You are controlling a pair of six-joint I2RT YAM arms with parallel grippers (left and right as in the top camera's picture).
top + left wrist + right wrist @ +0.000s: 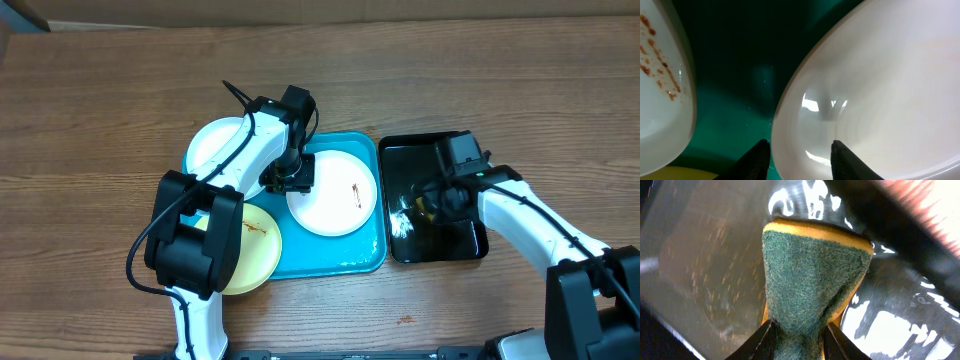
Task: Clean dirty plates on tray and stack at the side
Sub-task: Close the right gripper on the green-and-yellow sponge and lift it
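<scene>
My left jaws stand part spread astride a white plate's (880, 75) rim; my right jaws pinch a green-and-yellow sponge (812, 270) over the black tray (460, 240).

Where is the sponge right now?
On the right side, the sponge is pinched in the right gripper over the black tray, beside the turquoise tray. It is seen best in the right wrist view.

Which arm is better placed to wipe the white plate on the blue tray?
Right, likely: the right gripper pinches the sponge beside the tray; the left gripper straddles the rim of that plate.
</scene>
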